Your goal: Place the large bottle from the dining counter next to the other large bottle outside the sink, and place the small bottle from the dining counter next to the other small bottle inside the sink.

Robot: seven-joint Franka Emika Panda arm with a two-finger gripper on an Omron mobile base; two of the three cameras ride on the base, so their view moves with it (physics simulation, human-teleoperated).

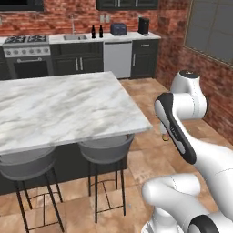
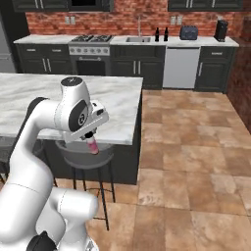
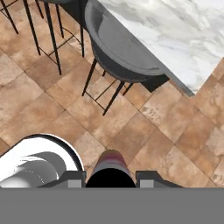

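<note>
My gripper (image 2: pixel 90 138) hangs off the near corner of the marble dining counter (image 2: pixel 115 100), above the floor, shut on a small pinkish bottle (image 2: pixel 92 146). In the hand view the bottle (image 3: pixel 110 162) stands between the two fingertips of the gripper (image 3: pixel 110 178), pointing at the tiled floor. Two dark bottles (image 1: pixel 93 32) (image 1: pixel 101 31) stand side by side on the far counter, just right of the sink (image 1: pixel 75 37). From the right they show as the pair of bottles (image 2: pixel 157 34) (image 2: pixel 165 34) beside the sink (image 2: pixel 138 39). What lies inside the sink is hidden.
Grey bar stools (image 1: pixel 105 148) (image 3: pixel 118 48) stand along the dining counter's near side. On the back wall are a stove (image 1: pixel 27 50), a toaster (image 1: pixel 119 29), a coffee machine (image 1: pixel 144 25) and a dishwasher (image 1: pixel 118 58). Open tiled floor (image 2: pixel 186 147) lies right of the counter.
</note>
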